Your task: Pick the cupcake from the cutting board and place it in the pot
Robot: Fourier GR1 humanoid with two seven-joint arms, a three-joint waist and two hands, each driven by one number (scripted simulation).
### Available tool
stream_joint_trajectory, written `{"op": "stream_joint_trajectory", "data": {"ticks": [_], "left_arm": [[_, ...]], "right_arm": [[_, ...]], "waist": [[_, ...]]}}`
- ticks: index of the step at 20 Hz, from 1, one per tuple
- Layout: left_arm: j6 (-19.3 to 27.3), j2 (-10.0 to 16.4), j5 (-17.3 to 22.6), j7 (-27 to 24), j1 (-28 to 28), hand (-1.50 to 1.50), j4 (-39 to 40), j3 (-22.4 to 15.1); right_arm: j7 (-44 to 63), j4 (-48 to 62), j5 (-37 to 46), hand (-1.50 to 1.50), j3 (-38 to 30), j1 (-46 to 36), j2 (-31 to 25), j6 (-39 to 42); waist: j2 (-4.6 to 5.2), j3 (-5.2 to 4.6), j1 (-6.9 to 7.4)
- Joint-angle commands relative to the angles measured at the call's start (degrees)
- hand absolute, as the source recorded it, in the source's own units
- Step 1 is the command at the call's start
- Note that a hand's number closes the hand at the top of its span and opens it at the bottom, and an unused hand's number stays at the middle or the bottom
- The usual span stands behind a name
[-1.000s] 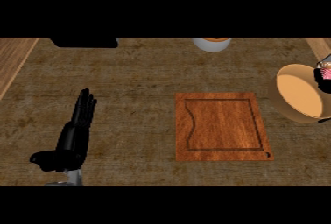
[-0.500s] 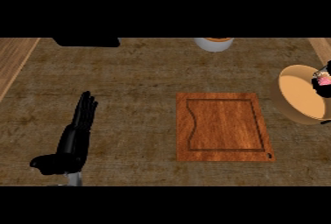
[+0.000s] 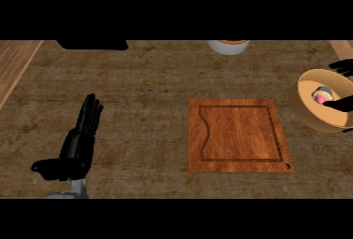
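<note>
Brown mottled counter (image 3: 151, 84): black right hand (image 3: 341, 104) is open over the pink-frosted cupcake (image 3: 321, 96) inside the tan round pot (image 3: 309, 116). This looks like the placing step, and drawing away comes next. Black left hand (image 3: 76, 144) rests with fingers straight.

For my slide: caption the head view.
Right hand open over cupcake inside pot, right of cutting board; left hand rests open.

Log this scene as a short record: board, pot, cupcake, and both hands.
board: brown wooden cutting board, mid-counter, nothing on it
pot: round tan pot, at right edge
cupcake: pink-frosted cupcake, within the pot's rim, released
right hand: black right hand, open over the cupcake
left hand: black left hand, open, resting at left
</note>
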Motion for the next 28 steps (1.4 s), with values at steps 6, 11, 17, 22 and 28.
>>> {"op": "stream_joint_trajectory", "data": {"ticks": [6,11,17,22,28], "left_arm": [[-0.68,1.85,1.77,2.18,-1.75,0.00,-1.00,2.83],[0.07,0.31,-0.46,1.75,0.65,0.00,-3.02,-0.33],[0.79,-1.87,-0.91,-2.04,-1.38,0.00,2.52,-0.29],[-2.07,0.91,1.46,-0.85,-1.14,0.00,0.53,1.70],[-0.30,-0.46,-0.45,1.62,-2.72,0.00,-0.07,-0.10]], "right_arm": [[-8.16,5.23,-19.09,-1.50,-16.64,-2.80,-0.83,5.18],[-6.68,12.71,-22.43,-1.50,-20.71,-5.24,-9.25,7.78],[-11.40,16.50,-24.84,-1.50,-22.70,-3.48,-13.53,8.65],[-15.16,18.45,-26.63,-1.50,-24.29,-1.47,-16.92,11.42],[-15.71,20.03,-26.83,-1.50,-24.49,0.19,-20.78,13.70]], "waist": [[-0.15,-0.03,-0.70],[0.21,0.02,0.51],[0.50,0.05,0.45],[0.75,0.17,1.20],[0.85,0.27,1.45]]}}
